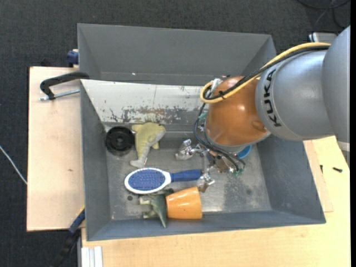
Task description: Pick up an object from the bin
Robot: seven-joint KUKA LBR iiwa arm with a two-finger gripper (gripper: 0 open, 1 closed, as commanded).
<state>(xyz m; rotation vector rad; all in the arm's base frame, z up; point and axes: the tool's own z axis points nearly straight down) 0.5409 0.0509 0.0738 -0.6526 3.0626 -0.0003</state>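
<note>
My gripper (196,164) hangs below the orange wrist cover in the middle of the bin, open, with one silver fingertip (186,148) toward the back and the other near the front. Nothing sits between them. A blue hairbrush with a white rim (147,180) lies just left of it, and its blue handle reaches the front fingertip. An orange cup (183,204) lies on its side just in front of the gripper. A pale yellow soft toy (146,140) lies to the left, toward the back.
A black round cap-like thing (118,140) sits at the left by the yellow toy. A dark green piece (157,207) lies against the orange cup at the front wall. A bit of blue (245,149) shows under the wrist cover on the right.
</note>
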